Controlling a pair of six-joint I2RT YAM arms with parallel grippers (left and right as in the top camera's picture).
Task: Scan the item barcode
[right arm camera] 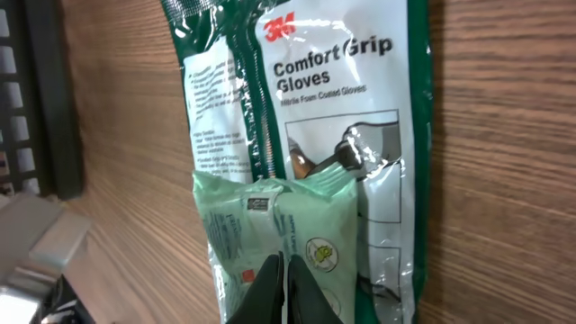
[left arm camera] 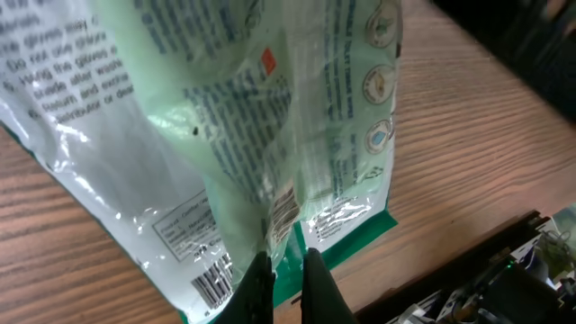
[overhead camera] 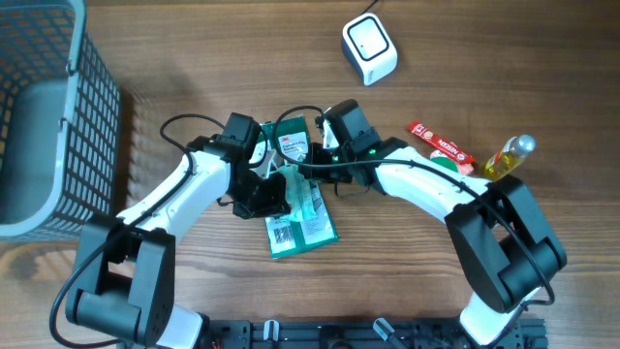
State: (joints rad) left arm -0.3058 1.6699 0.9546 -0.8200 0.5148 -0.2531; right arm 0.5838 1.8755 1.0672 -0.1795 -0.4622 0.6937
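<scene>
Barcode (left arm camera: 213, 283) beside pouch (left arm camera: 270, 117), left wrist; scanner (overhead camera: 369, 48) overhead only.

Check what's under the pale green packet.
The 3M gloves pack lies under the pale green packet, on the table. The packet hides part of it.

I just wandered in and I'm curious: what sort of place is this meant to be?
Probably a mock shop checkout on a wooden table: a white scanner, a mesh basket, and retail goods such as a glove pack, a green packet and a bottle.
</scene>
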